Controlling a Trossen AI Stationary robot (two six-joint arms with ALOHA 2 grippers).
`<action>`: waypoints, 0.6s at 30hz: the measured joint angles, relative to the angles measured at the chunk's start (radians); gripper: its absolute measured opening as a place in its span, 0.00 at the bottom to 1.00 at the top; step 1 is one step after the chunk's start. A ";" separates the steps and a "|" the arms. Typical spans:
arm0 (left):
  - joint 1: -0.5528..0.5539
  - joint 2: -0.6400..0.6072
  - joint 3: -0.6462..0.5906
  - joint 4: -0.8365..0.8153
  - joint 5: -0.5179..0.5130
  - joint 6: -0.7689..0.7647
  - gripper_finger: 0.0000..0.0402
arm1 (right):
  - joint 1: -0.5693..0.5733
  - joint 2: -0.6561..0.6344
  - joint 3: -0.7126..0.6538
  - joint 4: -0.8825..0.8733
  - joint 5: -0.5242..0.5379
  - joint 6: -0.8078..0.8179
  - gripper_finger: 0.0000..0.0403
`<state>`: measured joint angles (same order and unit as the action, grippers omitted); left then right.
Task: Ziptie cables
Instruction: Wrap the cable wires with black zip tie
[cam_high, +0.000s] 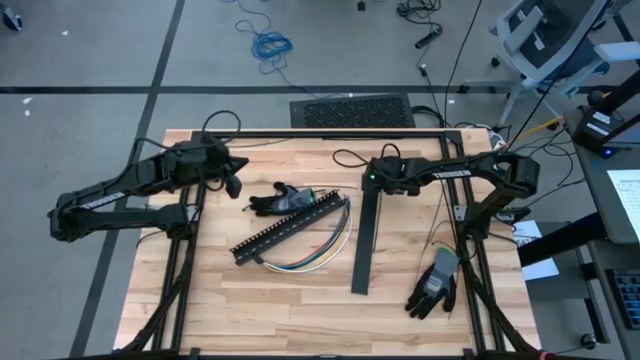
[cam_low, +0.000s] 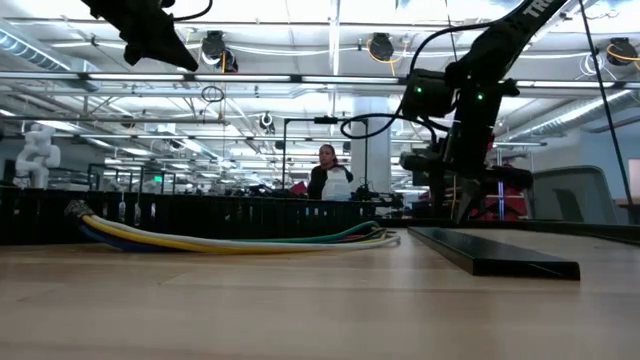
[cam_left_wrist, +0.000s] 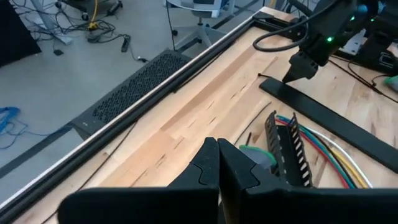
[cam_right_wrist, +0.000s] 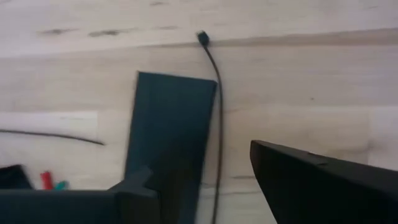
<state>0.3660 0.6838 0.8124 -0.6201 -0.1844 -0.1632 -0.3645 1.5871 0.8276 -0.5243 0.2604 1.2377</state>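
Lying on wood table (cam_high: 300, 300): cables (cam_high: 318, 252); person (cam_low: 331, 172) in bkgd.

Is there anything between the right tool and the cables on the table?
Yes. The long flat black strip lies directly under the right tool; the cables lie beyond it, beside the black slotted duct. Otherwise only a thin black zip tie and bare table.

A black slotted duct (cam_high: 290, 226) lay diagonally on the wooden tabletop (cam_high: 300, 310); a flat black cover strip (cam_high: 366, 240) lay close beside it; one glove (cam_high: 434, 284) rested near the strip; a coiled blue cable (cam_high: 270, 45) sat on the floor; a person (cam_low: 331, 176) stood beyond.
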 joint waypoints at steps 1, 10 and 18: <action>0.000 0.000 0.000 0.000 -0.001 0.013 0.00 | 0.000 0.001 0.000 -0.013 0.000 -0.002 0.40; 0.000 0.000 0.000 0.000 -0.005 0.019 0.00 | -0.003 0.011 0.000 -0.011 0.018 -0.028 0.31; 0.000 0.000 0.000 0.000 -0.006 0.014 0.00 | -0.001 0.070 0.005 0.015 0.012 -0.050 0.30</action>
<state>0.3660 0.6838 0.8124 -0.6197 -0.1909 -0.1496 -0.3656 1.6575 0.8330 -0.5094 0.2723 1.1874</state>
